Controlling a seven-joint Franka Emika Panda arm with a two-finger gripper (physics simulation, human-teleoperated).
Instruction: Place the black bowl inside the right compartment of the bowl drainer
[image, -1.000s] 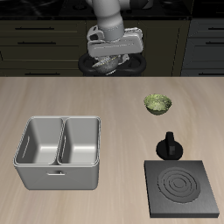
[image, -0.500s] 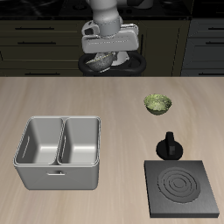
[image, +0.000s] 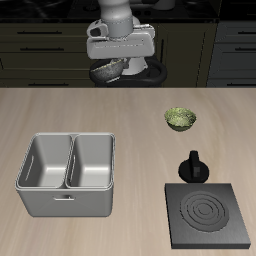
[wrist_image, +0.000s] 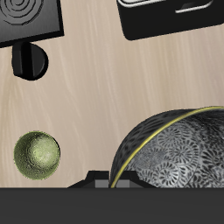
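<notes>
Black bowl (image: 108, 70) clamped in tool (image: 112, 68), high behind bowl drainer (image: 68, 175); green bowl (image: 180, 120), stove plate (image: 207, 215) aside.

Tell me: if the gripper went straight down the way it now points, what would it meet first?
The gripper, carrying the black bowl, seems to point down at bare table. The bowl drainer, green bowl and stove plate look off that line, though depth is unclear.

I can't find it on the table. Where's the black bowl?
The black bowl is up in the air, held in the pincer above the table, farther back than the bowl drainer.
</notes>
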